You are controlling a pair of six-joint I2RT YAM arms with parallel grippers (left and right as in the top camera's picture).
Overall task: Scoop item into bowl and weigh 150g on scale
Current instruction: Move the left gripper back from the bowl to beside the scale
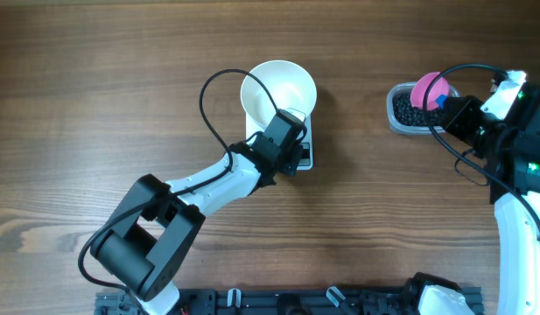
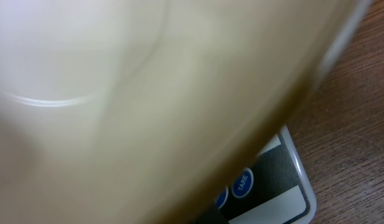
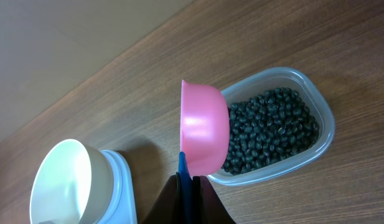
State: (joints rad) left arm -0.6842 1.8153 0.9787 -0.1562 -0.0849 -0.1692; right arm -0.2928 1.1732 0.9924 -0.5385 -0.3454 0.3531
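2 arms, 2 separate jobs. Left gripper sits at the near rim of the bowl, which rests on the scale. Its fingers don't show in the left wrist view, where the bowl's pale wall fills nearly everything and only the TARE button peeks out below. Fingers read as pressed together; cannot tell which button is under them. Likely purpose: pressing a button on the scale's control panel.

Right gripper is closed on the blue handle of the pink scoop, pinching it tight. Scoop is turned on edge above the far wall of the clear tub, well apart from the bowl. Its mouth faces away from the wrist camera, so any load is hidden.

Black beans all appear to lie in the tub. Bowl interior looks bare in the overhead and right wrist views.

Judgement: early in the task, with the 1st scoop not yet delivered. Edge-on scoop angle suits a dig into the heap.
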